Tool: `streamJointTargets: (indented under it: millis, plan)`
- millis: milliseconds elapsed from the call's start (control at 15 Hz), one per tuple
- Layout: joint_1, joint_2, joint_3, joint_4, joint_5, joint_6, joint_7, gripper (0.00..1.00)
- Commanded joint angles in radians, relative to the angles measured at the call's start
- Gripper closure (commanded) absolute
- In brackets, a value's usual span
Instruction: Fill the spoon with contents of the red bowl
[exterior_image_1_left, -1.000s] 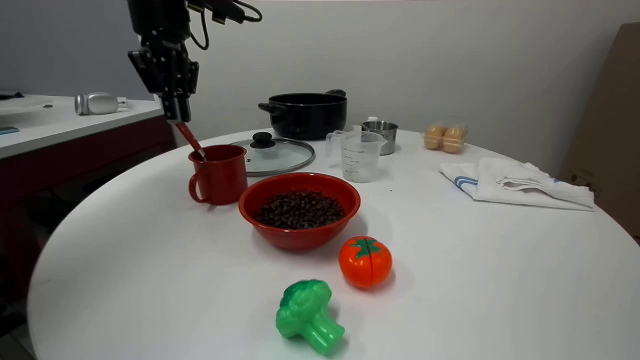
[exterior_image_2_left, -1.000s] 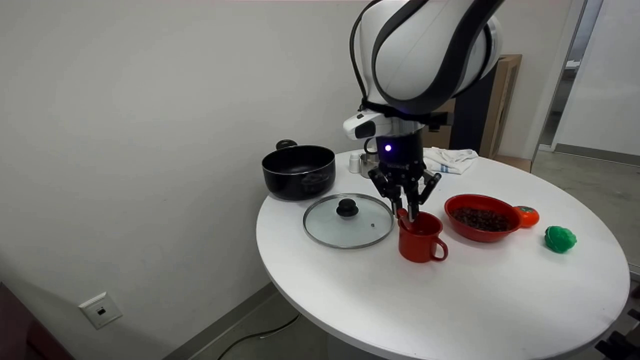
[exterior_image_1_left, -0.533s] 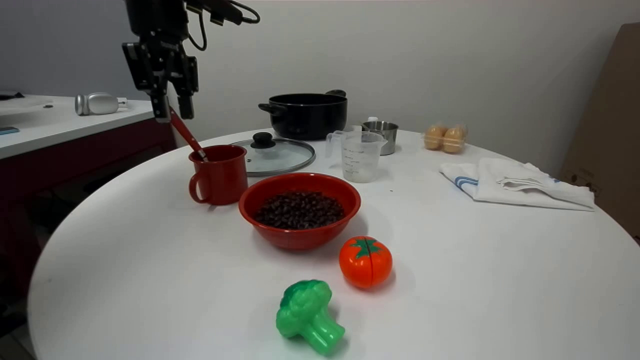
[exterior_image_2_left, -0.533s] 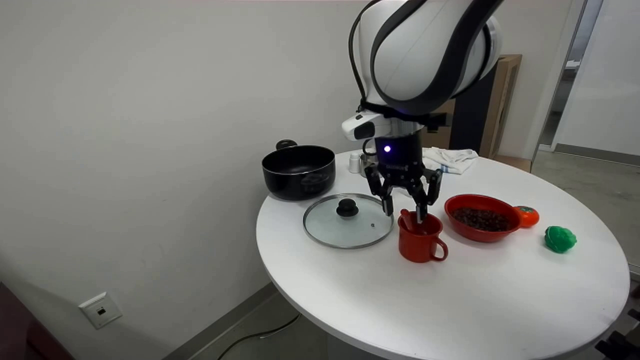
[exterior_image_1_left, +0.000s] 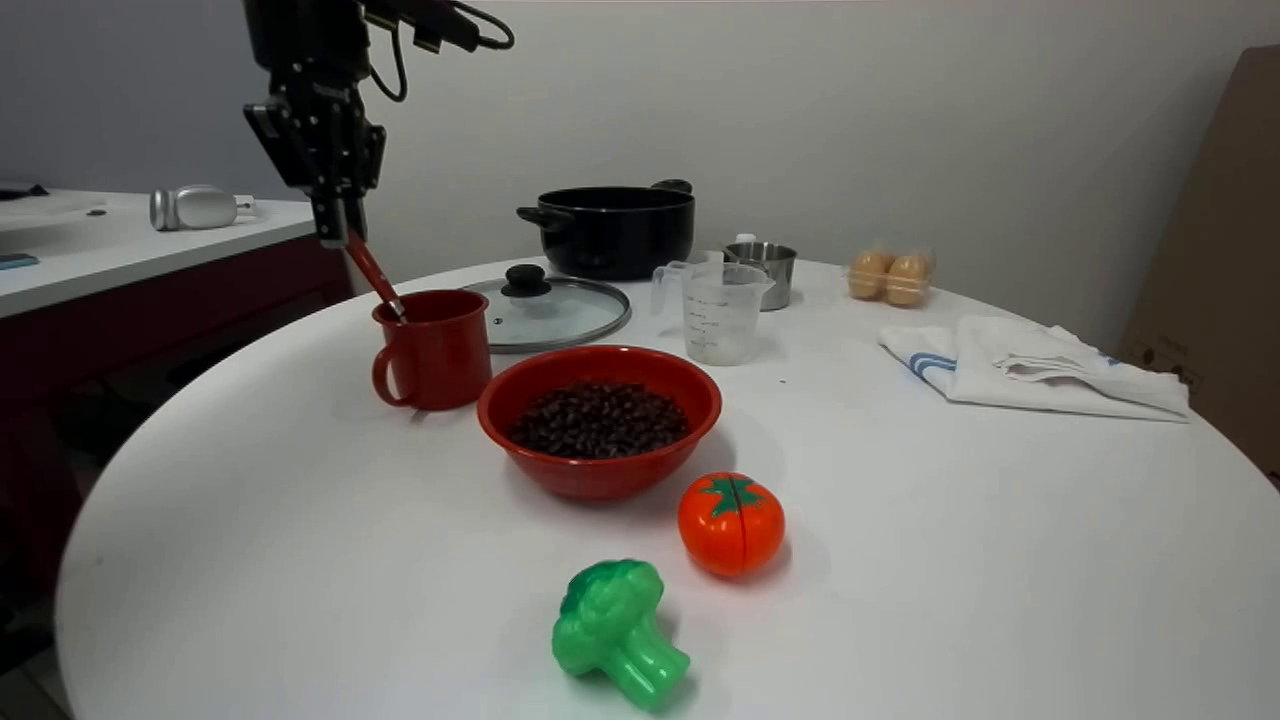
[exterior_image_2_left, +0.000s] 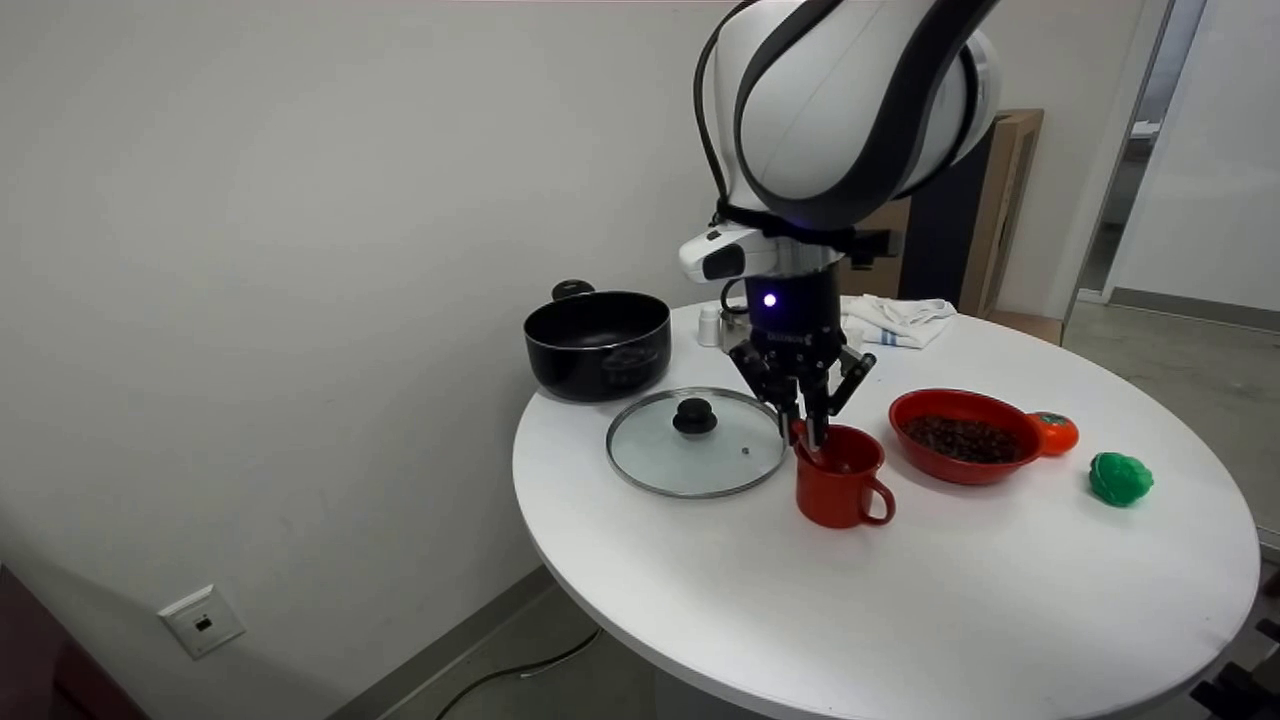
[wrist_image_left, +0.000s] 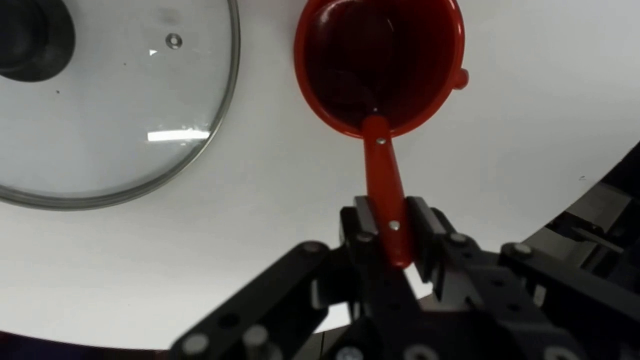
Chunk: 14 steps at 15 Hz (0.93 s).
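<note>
Closing gripper (wrist_image_left: 392, 217) since earlier frame, shifting red mug (exterior_image_1_left: 440, 360) slightly; clutching spoon (wrist_image_left: 381, 165) leaning inside mug, seemingly finishing grasp step; likely needing lifting clear, then scooping from red bowl (exterior_image_1_left: 598, 480) beside mug

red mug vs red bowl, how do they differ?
The red mug is narrow and deep; the red bowl is wide and shallow. The red mug has a side handle; the red bowl shows none. The spoon, gripped by the tool, reaches into the red mug; the red bowl holds dark beans. Both are glossy red and sit on the white table.
</note>
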Motion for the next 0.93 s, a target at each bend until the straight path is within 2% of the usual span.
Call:
streamJointTargets:
  millis: [0,467,733,867]
  plan:
    - [-0.006,-0.034,0.011,-0.018,0.077,0.004,-0.021,0.95]
    - [-0.026,-0.149,0.007,0.008,0.329,-0.006,-0.074,0.95]
    - [-0.032,-0.224,-0.037,0.054,0.473,-0.023,-0.09,0.95]
    - [-0.033,-0.244,-0.069,0.078,0.501,-0.037,-0.064,0.95]
